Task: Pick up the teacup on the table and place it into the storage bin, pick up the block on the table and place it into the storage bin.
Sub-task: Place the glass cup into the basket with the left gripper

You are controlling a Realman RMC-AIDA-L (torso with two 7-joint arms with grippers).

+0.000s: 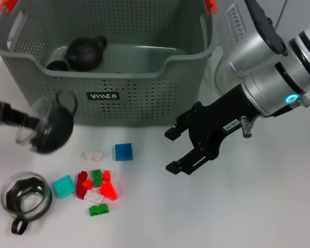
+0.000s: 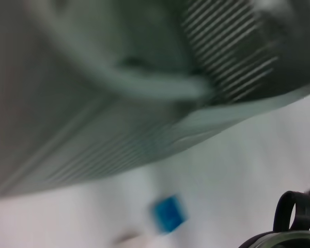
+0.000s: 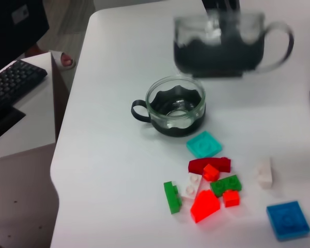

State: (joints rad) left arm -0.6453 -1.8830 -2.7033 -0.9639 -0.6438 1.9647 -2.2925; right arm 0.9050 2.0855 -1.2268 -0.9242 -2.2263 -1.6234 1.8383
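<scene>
Left gripper (image 1: 21, 124) clamps a glass teacup (image 1: 47, 126), lifted off the worktop (image 1: 222, 217) just before the storage bin (image 1: 113, 77)'s near wall. Right gripper (image 1: 171, 150) hangs open, right of the blocks (image 1: 95, 186).

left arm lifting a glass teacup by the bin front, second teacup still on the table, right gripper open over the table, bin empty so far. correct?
Not quite: the storage bin is not empty. The head view shows a dark teapot inside it, with another small dark item beside it. The rest holds: lifted teacup, second teacup on the table, right gripper open.
</scene>
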